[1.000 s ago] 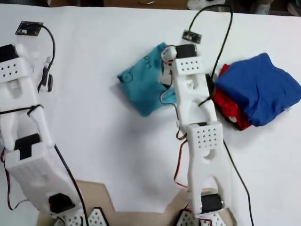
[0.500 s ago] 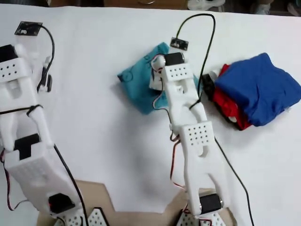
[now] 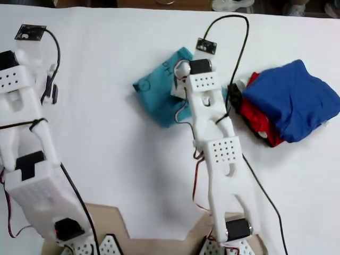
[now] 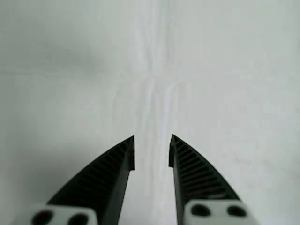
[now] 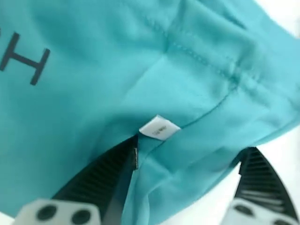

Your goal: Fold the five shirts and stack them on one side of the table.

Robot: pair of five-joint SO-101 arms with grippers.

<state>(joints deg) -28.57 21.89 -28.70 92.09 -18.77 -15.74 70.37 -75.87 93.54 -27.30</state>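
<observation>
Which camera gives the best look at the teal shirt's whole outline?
High view: the teal shirt shows nearly whole, one edge under the right arm. Right wrist view: close fabric and white label. Left wrist view: table.

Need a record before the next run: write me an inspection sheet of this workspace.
Surface: white table covering, faintly creased.
Job's things: folded teal shirt mid-table; blue shirt piled on red shirt at one side; any layers beneath cannot be told.
Clutter: nothing seen.
Grippers: left gripper, jaws apart over bare covering; right gripper, jaws open astride a fold of the teal shirt.
Cables: black cable loops beside the arm over the teal shirt; red and white wires run along that arm.
Surroundings: brown cardboard under the arm bases.
</observation>
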